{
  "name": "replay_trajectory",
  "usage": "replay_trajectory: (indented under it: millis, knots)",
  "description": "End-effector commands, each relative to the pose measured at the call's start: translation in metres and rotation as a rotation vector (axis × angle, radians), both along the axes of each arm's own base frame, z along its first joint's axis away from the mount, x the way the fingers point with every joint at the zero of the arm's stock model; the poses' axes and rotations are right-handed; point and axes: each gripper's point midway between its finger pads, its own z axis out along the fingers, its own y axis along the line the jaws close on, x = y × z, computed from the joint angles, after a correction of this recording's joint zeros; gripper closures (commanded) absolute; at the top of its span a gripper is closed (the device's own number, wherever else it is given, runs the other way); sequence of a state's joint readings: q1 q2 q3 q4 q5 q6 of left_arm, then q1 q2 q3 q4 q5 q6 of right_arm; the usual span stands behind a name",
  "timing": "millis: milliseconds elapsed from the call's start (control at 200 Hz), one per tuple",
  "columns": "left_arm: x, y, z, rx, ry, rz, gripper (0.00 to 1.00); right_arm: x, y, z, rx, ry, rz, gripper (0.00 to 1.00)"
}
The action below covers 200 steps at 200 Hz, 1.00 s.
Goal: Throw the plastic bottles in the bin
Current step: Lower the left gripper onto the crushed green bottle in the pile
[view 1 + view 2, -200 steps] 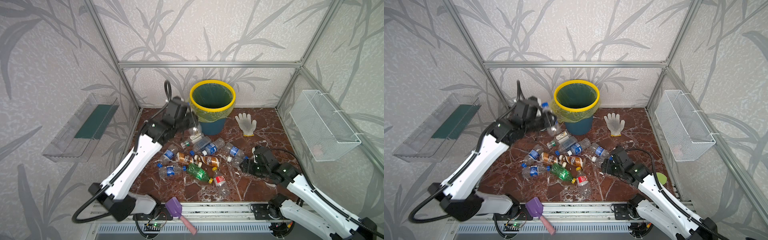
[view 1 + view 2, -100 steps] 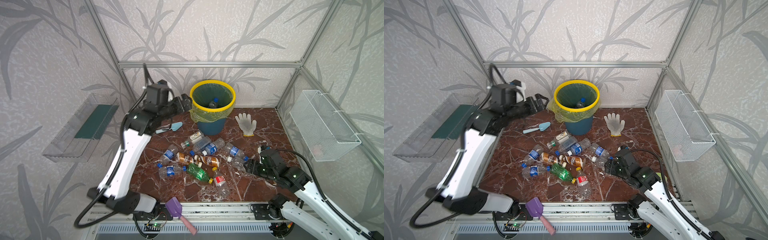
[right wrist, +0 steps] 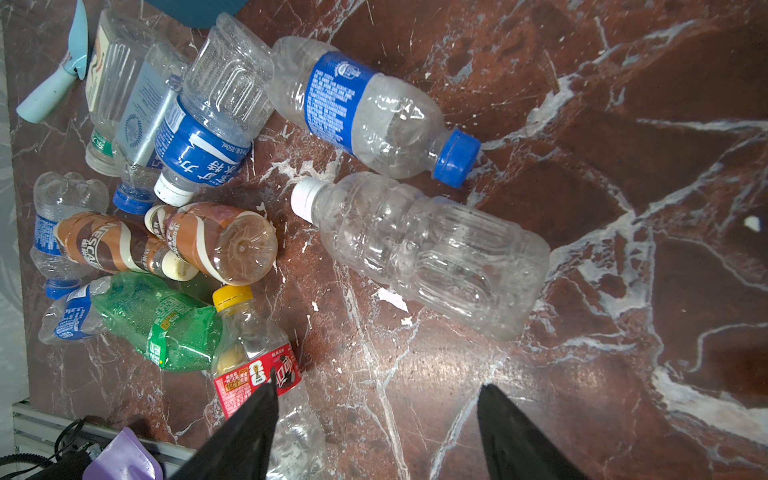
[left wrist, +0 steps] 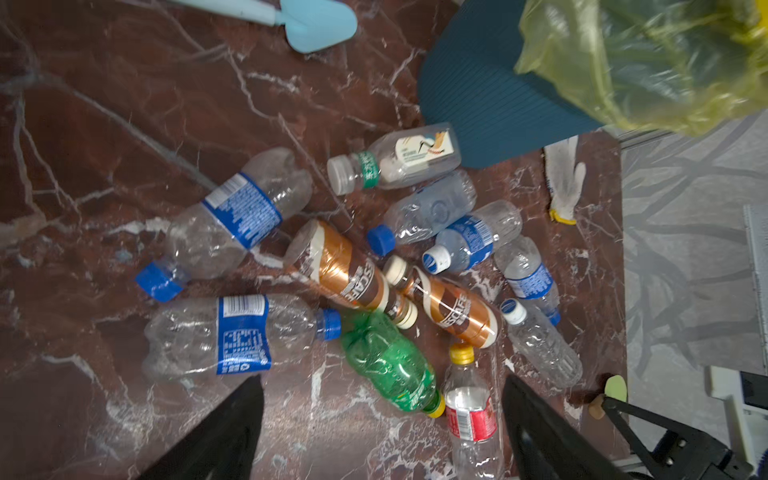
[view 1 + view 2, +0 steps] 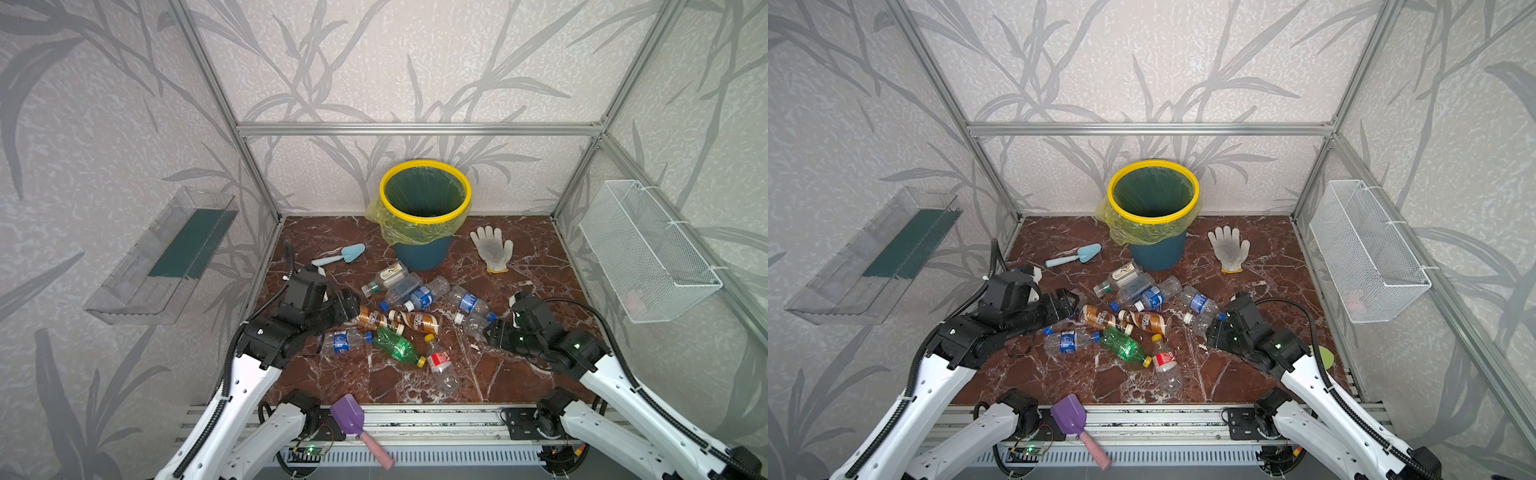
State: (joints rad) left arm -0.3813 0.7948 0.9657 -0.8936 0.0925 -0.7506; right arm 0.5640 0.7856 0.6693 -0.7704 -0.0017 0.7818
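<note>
- Lying nearest, on the front rail [image 5: 436, 420], a purple scoop [image 5: 348, 414] with a pink handle is seen.
- The left gripper [image 5: 352, 306] is held over the left edge of the heap; its jaws are spread apart and nothing is gripped between them.
- The right gripper [image 5: 494, 333] is held at the right edge of the heap, just beside a clear unlabelled bottle [image 5: 473, 325]; its jaws are likewise parted, with nothing gripped.
- The plastic bottles [image 4: 232, 336] are scattered on their sides in a loose heap on the brown marble surface [image 5: 519, 374], between the two grippers. A red-labelled bottle [image 5: 441, 365] and a green bottle [image 5: 395, 344] are found nearest, two brown-swirled bottles [image 5: 415, 321] in the middle, and blue-labelled bottles [image 5: 420, 296] beyond them.
- Farther back, a light-blue trowel [image 5: 340, 255] is laid to the left and a white glove [image 5: 492, 249] to the right, both apart from the heap.
- The bin [image 5: 422, 255] is stood upright at the far end of the surface, just beyond the heap, with its yellow liner bag [image 5: 399, 232] folded over the rim.
</note>
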Motion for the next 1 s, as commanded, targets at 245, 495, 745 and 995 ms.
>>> replay_trajectory:
  millis: [245, 495, 745, 995]
  knots:
    - [-0.01, -0.011, -0.025, -0.109, 0.071, 0.017, 0.15, -0.009, 0.0, -0.013, 0.004, 0.028, 0.019, 0.23]
    - [-0.022, -0.009, -0.067, -0.129, 0.186, 0.066, 0.16, -0.012, 0.001, -0.022, 0.019, 0.048, 0.014, 0.23]
    - [-0.031, -0.009, -0.112, -0.134, 0.314, 0.129, 0.16, -0.013, 0.001, -0.027, 0.018, 0.058, 0.015, 0.23]
    - [-0.035, -0.033, -0.136, -0.267, 0.301, 0.262, 0.15, -0.013, 0.001, -0.028, 0.017, 0.059, 0.015, 0.23]
